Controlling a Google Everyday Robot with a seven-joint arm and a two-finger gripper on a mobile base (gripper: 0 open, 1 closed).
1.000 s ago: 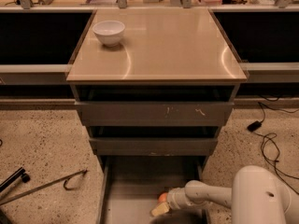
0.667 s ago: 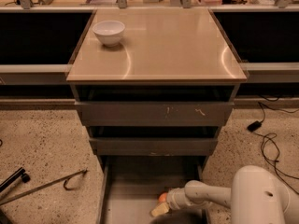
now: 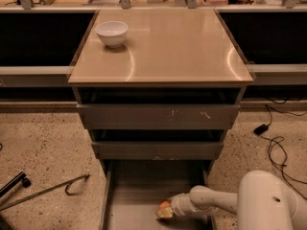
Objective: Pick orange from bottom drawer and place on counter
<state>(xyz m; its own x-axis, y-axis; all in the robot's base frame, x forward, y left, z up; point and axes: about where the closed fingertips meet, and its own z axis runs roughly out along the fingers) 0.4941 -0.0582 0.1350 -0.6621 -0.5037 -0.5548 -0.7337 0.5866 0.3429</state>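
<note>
We see the claw (image 3: 164,213) down in the open bottom drawer (image 3: 139,195), reaching in from the right on a white arm (image 3: 211,200). The orange (image 3: 164,205) lies in that drawer, right of its middle, against the claw's tip. The claw is about half open and closing, but we cannot tell whether it grips. Up top, the tan surface (image 3: 182,47) carries a white bowl (image 3: 112,33) near its back left corner.
</note>
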